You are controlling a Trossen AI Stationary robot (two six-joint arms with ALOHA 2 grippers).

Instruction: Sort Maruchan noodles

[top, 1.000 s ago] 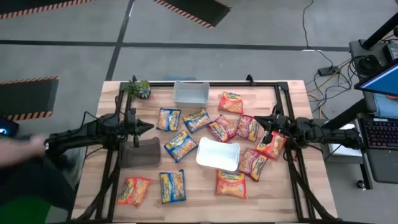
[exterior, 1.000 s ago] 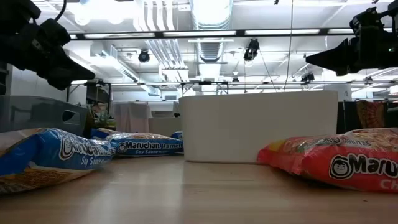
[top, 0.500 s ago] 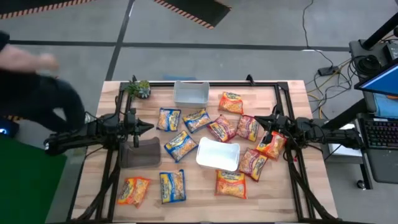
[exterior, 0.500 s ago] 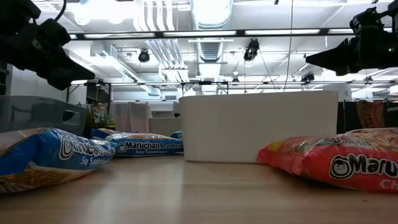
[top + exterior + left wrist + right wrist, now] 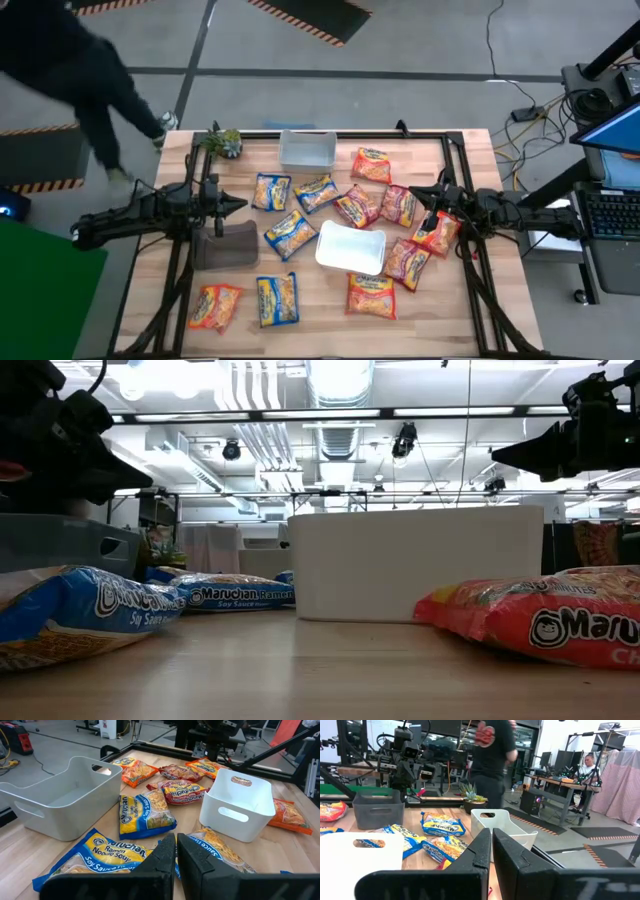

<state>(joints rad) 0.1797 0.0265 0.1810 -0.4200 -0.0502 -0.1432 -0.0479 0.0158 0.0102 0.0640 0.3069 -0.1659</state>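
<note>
About a dozen Maruchan packets lie flat and scattered on the wooden table. Blue-and-yellow ones (image 5: pixel 290 233) lie left of the middle, red/pink ones (image 5: pixel 357 207) right of it, and orange ones (image 5: pixel 371 296) sit at the far middle, near left, near middle and right. My left gripper (image 5: pixel 240 204) is shut and hovers above the table's left side, pointing at the blue-and-yellow packets (image 5: pixel 145 810). My right gripper (image 5: pixel 412 196) is shut too and hovers at the right, over a red/pink packet (image 5: pixel 400 205). Both hang well above the tabletop in the low view.
A white tray (image 5: pixel 351 248) stands mid-table, a light grey tray (image 5: pixel 307 150) at the far edge, and a dark tray (image 5: pixel 225 246) under my left arm. A small plant (image 5: pixel 225 142) stands at the far left corner. A person (image 5: pixel 70 60) is just beyond that corner.
Both arms and all packets have kept still. The person beside the table's left edge has walked toward the far left corner.
</note>
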